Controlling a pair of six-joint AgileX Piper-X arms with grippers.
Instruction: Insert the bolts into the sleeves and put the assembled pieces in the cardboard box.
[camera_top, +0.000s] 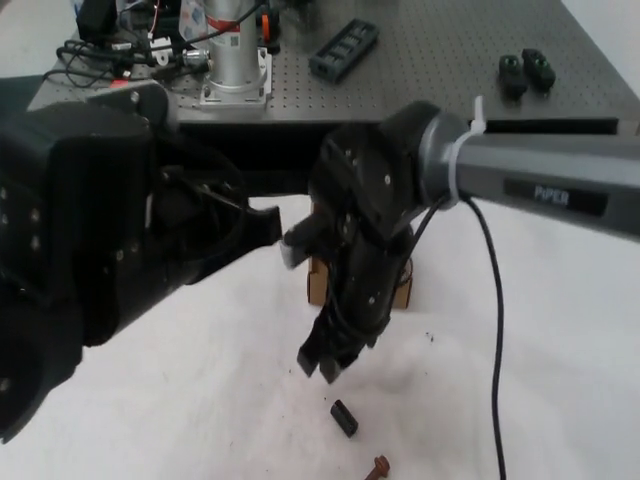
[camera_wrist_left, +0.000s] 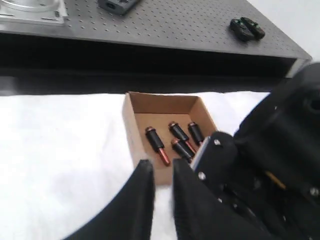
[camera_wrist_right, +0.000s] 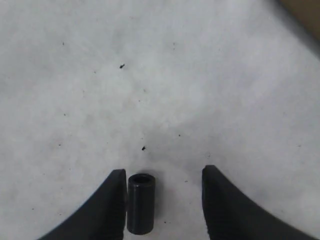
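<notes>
A black sleeve (camera_wrist_right: 141, 202) lies on the white cloth between the fingers of my open right gripper (camera_wrist_right: 163, 171), close beside one finger. In the high view that gripper (camera_top: 322, 372) points down just above the sleeve (camera_top: 344, 417), and a loose copper-coloured bolt (camera_top: 378, 466) lies nearer the front edge. The cardboard box (camera_wrist_left: 131, 125) holds several assembled pieces (camera_wrist_left: 157, 145). It stands just beyond my left gripper (camera_wrist_left: 162, 172), whose fingers are close together with nothing between them. In the high view the right arm partly hides the box (camera_top: 317, 283).
A grey perforated bench (camera_top: 420, 60) runs along the back, carrying a metal post (camera_top: 235, 50), a black block (camera_top: 343, 48), small black parts (camera_top: 525, 72) and cables. The bulky left arm (camera_top: 100, 250) sits at the left. Open white cloth (camera_top: 560, 380) lies to the right.
</notes>
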